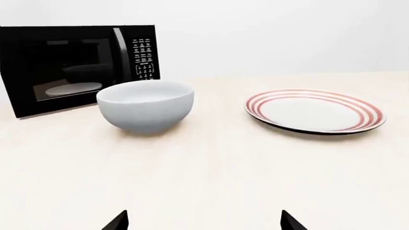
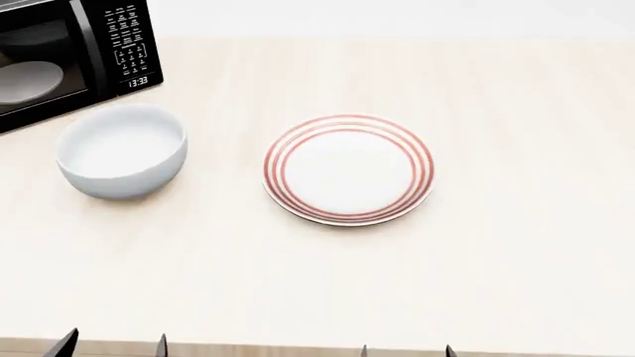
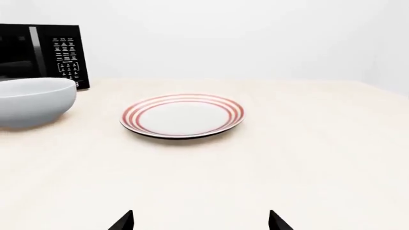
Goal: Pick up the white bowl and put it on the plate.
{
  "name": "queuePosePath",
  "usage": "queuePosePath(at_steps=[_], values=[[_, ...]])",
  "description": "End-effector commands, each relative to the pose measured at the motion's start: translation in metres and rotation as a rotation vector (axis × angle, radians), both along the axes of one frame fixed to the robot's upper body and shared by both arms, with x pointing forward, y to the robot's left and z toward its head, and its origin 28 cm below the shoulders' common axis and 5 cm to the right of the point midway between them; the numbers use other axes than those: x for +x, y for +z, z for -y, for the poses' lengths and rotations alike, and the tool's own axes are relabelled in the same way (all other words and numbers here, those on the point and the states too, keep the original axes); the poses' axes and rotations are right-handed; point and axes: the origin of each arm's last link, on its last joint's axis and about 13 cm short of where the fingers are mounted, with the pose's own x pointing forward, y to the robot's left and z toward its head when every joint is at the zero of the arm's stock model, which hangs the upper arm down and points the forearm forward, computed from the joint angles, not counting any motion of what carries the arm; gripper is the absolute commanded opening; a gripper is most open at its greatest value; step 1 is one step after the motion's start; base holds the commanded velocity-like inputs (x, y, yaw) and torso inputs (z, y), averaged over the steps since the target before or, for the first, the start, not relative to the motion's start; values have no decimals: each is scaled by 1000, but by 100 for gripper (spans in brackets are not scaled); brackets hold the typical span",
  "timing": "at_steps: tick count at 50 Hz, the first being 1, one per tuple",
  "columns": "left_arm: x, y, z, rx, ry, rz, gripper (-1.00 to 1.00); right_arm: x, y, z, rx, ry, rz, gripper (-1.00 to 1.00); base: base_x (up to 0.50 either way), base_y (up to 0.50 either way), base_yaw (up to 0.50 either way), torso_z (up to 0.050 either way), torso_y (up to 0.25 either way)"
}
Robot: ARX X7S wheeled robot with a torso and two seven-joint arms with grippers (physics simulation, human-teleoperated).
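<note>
1. Microwave [image 2: 70, 56] at the far left of the head view: black, its keypad panel facing forward with a lit clock, and a dim greyish disc [image 2: 30, 80] showing through the dark door glass
2. White bowl [image 2: 121, 151] just in front of the microwave and apart from it: glossy, plain, deep and round with thick walls, standing upright on the pale wooden table [image 2: 516, 245], with nothing in it
3. Plate [image 2: 349, 169] to the right of the bowl, well apart from it near the table's middle: flat, round, white, with three thin red rings near its rim, lying bare
4. Left gripper [image 2: 112, 346] at the near table edge, only its two dark tips in view, spread apart and holding nothing
5. Right gripper [image 2: 407, 351] likewise low at the near edge, its tips spread wide with nothing between them
</note>
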Motion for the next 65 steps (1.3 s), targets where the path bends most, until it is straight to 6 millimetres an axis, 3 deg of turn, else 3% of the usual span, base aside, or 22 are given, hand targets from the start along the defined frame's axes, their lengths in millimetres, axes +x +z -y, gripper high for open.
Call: queuePosePath(at_steps=[1,13,31,40,65], values=[[1,1,1,1,1,20,100,0,-1,0,-18,1,7,100,0,0,0,0,0],[-2,5,1,64,8,46,100,-1,9,-1,-20,-1,22,100,0,0,0,0,0],[-29,78,3,88,37,255,100,-21,88,-7,-42,-15,243,100,0,0,0,0,0],[-37,97,8,123,12,325,100,-23,91,-8,-35,0,267,100,23,0,0,0,0],[-36,94,6,123,27,329,100,-22,90,-8,-43,-16,273,100,492,46,0,0,0]])
